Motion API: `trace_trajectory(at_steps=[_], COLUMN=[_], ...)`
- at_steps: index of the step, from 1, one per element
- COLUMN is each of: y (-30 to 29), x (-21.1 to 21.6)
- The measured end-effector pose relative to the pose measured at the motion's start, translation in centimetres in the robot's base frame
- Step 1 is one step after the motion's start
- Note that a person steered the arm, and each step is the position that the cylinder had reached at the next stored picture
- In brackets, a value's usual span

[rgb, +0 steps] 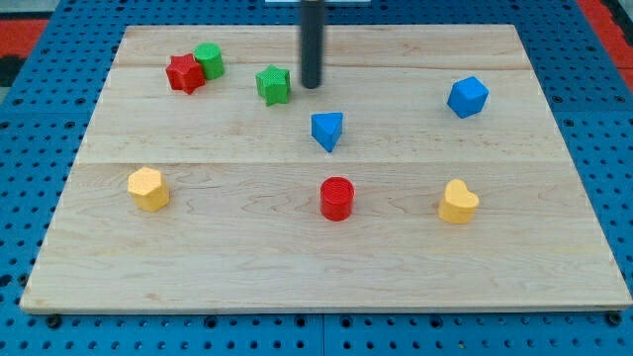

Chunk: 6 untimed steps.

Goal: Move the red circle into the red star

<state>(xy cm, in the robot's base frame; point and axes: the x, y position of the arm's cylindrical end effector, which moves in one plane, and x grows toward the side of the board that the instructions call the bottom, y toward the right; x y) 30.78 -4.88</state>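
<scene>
Sitting alone toward the view's bottom centre of the wooden board (554, 257), the red circle (336, 198) is untouched and well apart from its goal, the red star (184, 73), which lies far up and to the view's left of the circle. Tucked against that star on its right is the green cylinder (209, 60), touching or nearly so. Directly above the red circle is the blue triangular block (327, 130), and up-left of the circle, roughly along the line to the star, stands the green star (274, 85).

My tip (312, 85) is well above the circle, just right of the green star and not in contact with any block. No jaws on this rig, just a bare rod holding nothing.

Now the hazards, as I judge them. 1: the tip is on the wrong side of the circle; coming down it could clip the blue triangular block. 2: a straight push up-left may run the circle into the green star. 3: a round block can roll off the rod if struck off-centre. 4: arriving too hard could knock the star and cylinder apart.

The yellow hexagonal block (148, 188), yellow heart (458, 202) and blue cube (468, 97) are well clear.
</scene>
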Motion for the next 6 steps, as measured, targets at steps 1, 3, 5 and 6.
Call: trace_trajectory(at_steps=[1,3,5,6], y=[-7.0,-4.8,12.4,13.6], x=[0.0,10.5,13.3,18.9])
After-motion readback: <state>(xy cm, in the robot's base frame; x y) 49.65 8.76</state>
